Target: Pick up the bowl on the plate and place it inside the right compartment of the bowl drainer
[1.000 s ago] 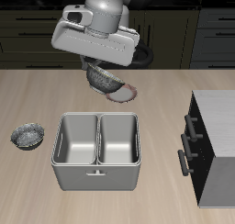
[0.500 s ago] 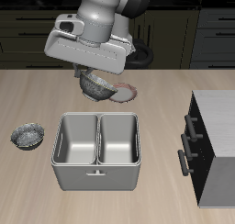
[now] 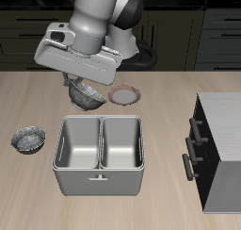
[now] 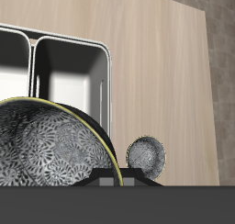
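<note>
Our end effector [image 3: 83,87] grips the speckled silver-grey metal bowl [image 3: 85,94] in the air. We see it behind the grey rectangular metal bowl drainer [image 3: 100,168], upper left of centre.

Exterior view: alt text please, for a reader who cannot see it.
The end effector holds the bowl in the air behind the bowl drainer, clear of the bare plate. A second bowl sits beside the drainer.
</note>
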